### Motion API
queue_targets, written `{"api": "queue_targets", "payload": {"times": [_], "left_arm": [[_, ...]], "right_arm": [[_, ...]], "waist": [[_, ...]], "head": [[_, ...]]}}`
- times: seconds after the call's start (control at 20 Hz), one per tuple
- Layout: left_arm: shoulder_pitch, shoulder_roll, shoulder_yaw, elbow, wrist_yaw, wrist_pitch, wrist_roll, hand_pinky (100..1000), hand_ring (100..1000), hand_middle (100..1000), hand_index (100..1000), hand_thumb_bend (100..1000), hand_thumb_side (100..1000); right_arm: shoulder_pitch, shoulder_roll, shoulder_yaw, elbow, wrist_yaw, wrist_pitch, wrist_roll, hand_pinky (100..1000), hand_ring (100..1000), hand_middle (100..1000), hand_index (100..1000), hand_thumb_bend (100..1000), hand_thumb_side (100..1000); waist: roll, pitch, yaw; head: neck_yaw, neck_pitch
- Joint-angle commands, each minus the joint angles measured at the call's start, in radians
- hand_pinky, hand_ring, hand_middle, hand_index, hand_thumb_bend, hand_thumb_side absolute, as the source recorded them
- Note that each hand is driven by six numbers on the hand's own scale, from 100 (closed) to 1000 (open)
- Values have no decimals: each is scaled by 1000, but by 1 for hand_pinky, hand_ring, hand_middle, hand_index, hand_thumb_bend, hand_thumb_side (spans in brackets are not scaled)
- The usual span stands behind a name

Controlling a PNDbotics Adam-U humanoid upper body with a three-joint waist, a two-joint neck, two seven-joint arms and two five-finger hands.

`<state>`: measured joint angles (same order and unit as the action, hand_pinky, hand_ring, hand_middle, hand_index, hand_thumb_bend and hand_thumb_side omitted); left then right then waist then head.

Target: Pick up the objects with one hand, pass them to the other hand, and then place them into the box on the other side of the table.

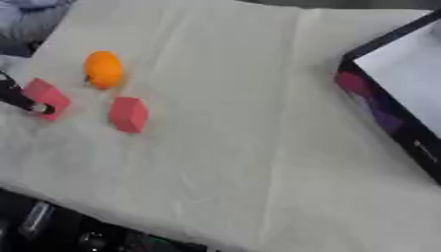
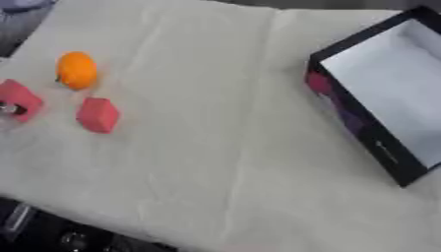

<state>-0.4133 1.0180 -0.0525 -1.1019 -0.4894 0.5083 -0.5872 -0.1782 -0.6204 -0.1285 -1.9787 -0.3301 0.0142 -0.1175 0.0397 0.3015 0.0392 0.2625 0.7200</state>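
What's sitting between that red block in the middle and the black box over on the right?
Nothing. Between the red block and the black box lies only bare cream cloth, clearest in the right eye view.

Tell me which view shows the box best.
The right eye view: the box shows its white inside, dark walls and near corner almost whole. The left eye view cuts it off at the picture's right edge, leaving only part of one dark wall and a slice of white.

Left hand (image 1: 24, 101) at the left edge, fingertip touching a pink block (image 1: 45, 97). Second pink block (image 1: 129, 114) just beside; orange fruit (image 1: 103, 69) above (both untouched). Black box (image 1: 385, 113) far right.
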Motion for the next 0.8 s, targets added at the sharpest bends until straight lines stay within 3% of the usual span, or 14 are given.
{"api": "queue_targets", "payload": {"times": [0.05, 0.35, 0.8], "left_arm": [[-11, 28, 12, -12, 2, 2, -11, 946, 893, 799, 636, 347, 273], [-17, 32, 76, -106, 51, 21, 27, 931, 859, 778, 563, 220, 180], [-9, 38, 124, -340, 98, 50, 143, 911, 826, 757, 530, 182, 131]], "right_arm": [[-6, -17, -7, -21, 3, 0, 1, 927, 867, 997, 989, 100, 527], [-4, -20, -11, -21, 0, -5, -2, 927, 867, 997, 989, 100, 528], [-6, -21, -12, -21, -2, -9, -5, 928, 867, 997, 988, 100, 529]], "waist": [[11, -27, 2], [7, -29, 7], [3, -28, 11]], "head": [[4, 4], [-4, 1], [-20, -6]]}}
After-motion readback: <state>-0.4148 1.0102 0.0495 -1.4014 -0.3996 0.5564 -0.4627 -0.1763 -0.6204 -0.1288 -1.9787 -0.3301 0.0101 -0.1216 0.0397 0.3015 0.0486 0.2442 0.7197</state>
